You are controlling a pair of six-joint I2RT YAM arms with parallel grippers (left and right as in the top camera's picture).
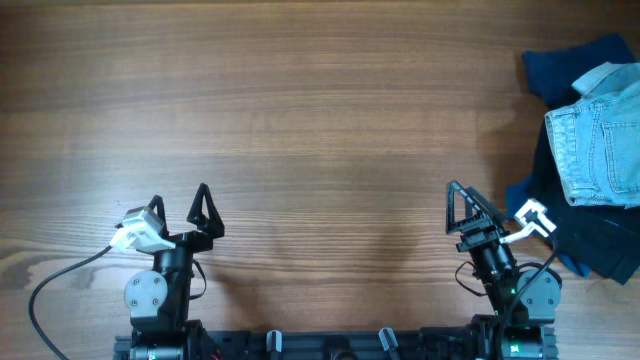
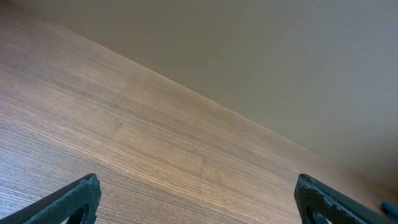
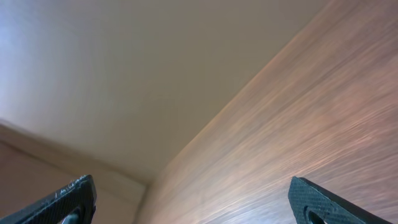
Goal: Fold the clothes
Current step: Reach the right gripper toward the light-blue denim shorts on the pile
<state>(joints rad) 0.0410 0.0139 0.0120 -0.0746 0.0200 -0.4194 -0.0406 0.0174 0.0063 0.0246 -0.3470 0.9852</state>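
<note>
Wide wooden tabletop, bare across the middle, and all the action is waiting off at the right edge. There a dark pile of navy fabric spreads out, and on top of it lie the shorts, faded blue denim, bunched up with a stitched pocket and seams facing up and part of them cut off by the edge of the overhead view. Nothing is laid flat yet, so I'd call this the very start: the fold has not begun and the step in hand is fetching the garment. Down at the near edge the left arm sits parked at its base while the right arm is moving. The right tool is the closer one, with the shorts ahead of it and off to its right, near but not touching; its jaws stand wide and hold nothing. The left tool is well apart from the denim, across the tabletop, and it too is spread wide and carrying nothing. Both wrist views agree: only wood grain and a plain wall between the black fingers, no cloth in sight. Next move, as I read it, is for the right arm to reach out to the right, pinch an edge of the shorts clear of the dark fabric beneath, and drag them to the open centre where both arms can work.
</note>
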